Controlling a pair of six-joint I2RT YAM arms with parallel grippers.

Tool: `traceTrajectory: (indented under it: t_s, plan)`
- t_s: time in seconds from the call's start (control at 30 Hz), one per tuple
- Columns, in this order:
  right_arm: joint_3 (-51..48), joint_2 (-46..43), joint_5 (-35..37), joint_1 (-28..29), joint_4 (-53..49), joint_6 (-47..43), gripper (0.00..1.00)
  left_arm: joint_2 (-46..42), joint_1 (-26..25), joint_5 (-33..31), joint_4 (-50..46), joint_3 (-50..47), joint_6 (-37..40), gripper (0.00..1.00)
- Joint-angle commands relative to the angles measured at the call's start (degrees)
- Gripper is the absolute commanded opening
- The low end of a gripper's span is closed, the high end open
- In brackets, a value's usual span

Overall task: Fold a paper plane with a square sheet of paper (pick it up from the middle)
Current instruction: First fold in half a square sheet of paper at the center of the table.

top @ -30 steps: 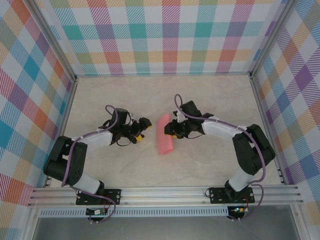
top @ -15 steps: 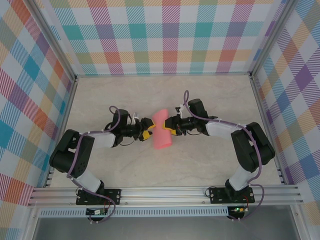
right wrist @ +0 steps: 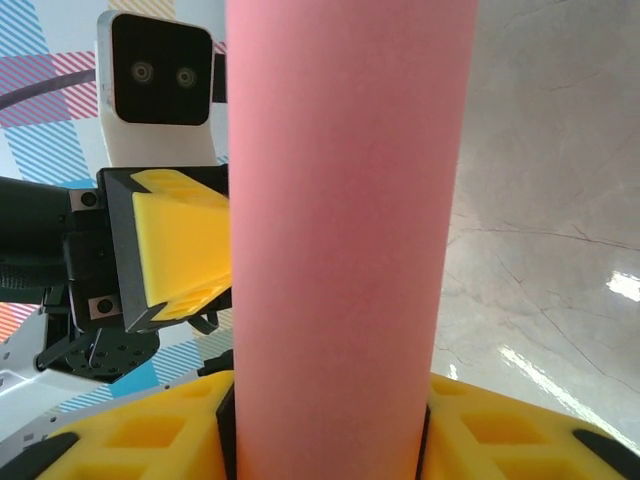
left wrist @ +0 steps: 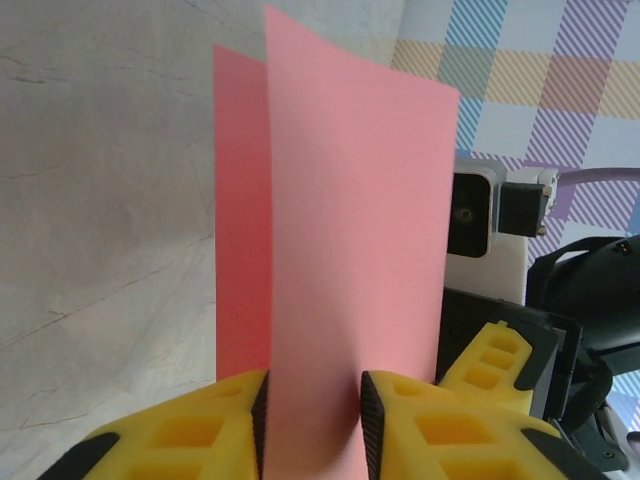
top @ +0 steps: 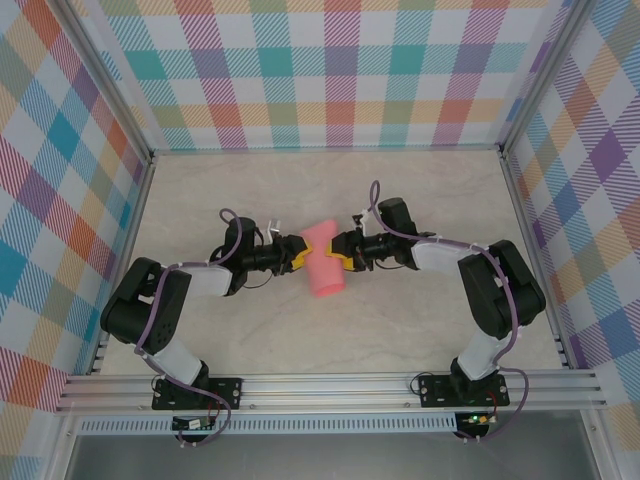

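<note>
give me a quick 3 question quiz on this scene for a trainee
1. True or false: the paper lies flat on the table.
2. The end effector fingers are: A yellow, B blue, C green.
3. How many end effectors have the paper between their fingers?
Key: 1 false, it stands folded between them; 2 A; 3 two, the left end effector and the right end effector.

The left hand (left wrist: 312, 405) pinches the square sheet of paper (left wrist: 350, 250), seemingly folded double, over the pale table (left wrist: 100, 200).
</note>
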Motion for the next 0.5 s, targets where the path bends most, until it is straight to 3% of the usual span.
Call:
traceTrajectory:
  t_s: [0.0,0.2,0.47]
  plan:
    - [-1.6,0.4,-0.4,-0.5,0.9,-0.8,0.46,0.5,-0.8,0.1,3.0,-1.5,-0.1,0.25]
    - [-2.0,1.3,1.7,-0.5,-2.1,-2.6,0.49,1.3,-0.9,-0.5,3.0,-2.1,0.9,0.18]
    - [-3.0,3.1,2.0,-0.4,-0.8,-1.7,0.49,2.3,-1.0,-0.4,5.9,-3.1,0.9,0.21]
